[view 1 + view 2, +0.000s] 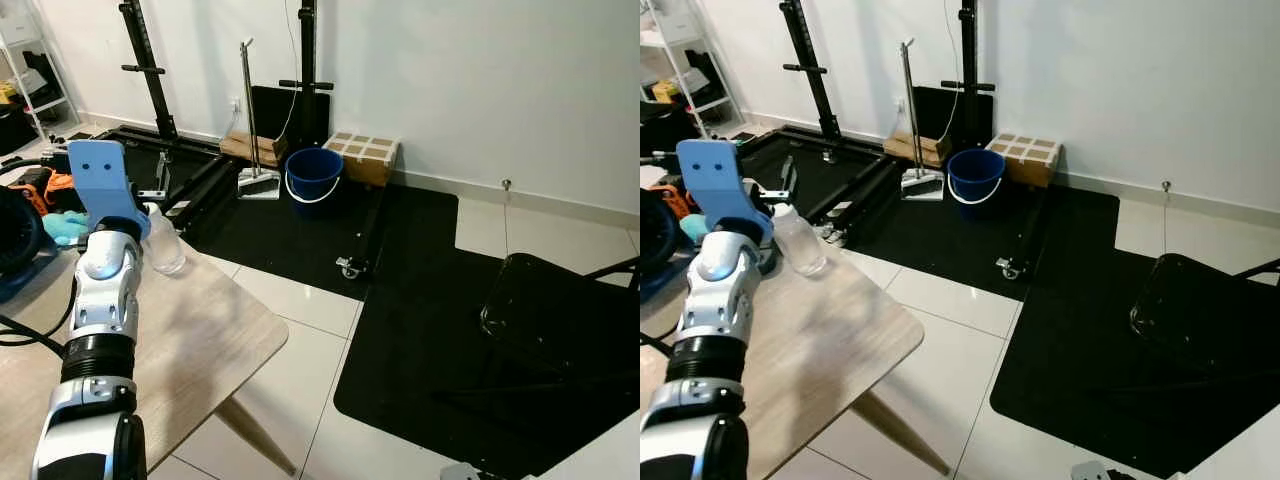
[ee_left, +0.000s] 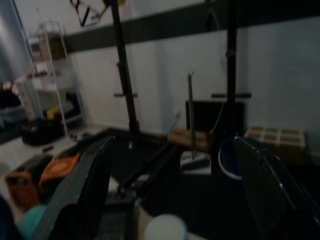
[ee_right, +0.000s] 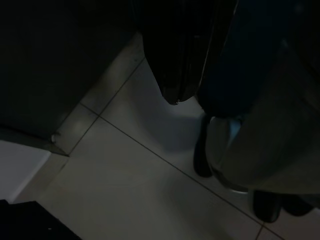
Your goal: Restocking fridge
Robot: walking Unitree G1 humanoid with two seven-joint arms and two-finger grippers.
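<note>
A clear plastic bottle (image 1: pixel 163 243) with a white cap stands upright on the wooden tabletop (image 1: pixel 190 340), its long axis vertical and the cap on top. It sits near the tabletop's far edge, just beyond the left hand (image 2: pixel 170 200) and slightly to that hand's right. In the left wrist view the white cap (image 2: pixel 165 228) shows between the two black fingers (image 2: pixel 80 195), low in the gap, with neither finger touching it. The fingers are spread wide, one to either side of the cap.

The bottle is see-through with a rounded shoulder; whether it holds liquid cannot be told. The left arm reaches forward over the tabletop, its blue wrist housing (image 1: pixel 103 180) just beside the bottle.

The right hand (image 3: pixel 190 95) hangs low over pale floor tiles (image 3: pixel 125 190) in a very dark picture; whether its fingers are apart or together cannot be told.

Farther off from the left hand, a blue bucket (image 1: pixel 313 175), a dustpan (image 1: pixel 258 182) and a cardboard box (image 1: pixel 365 155) stand by the white wall, on a black floor mat (image 1: pixel 420 300).
</note>
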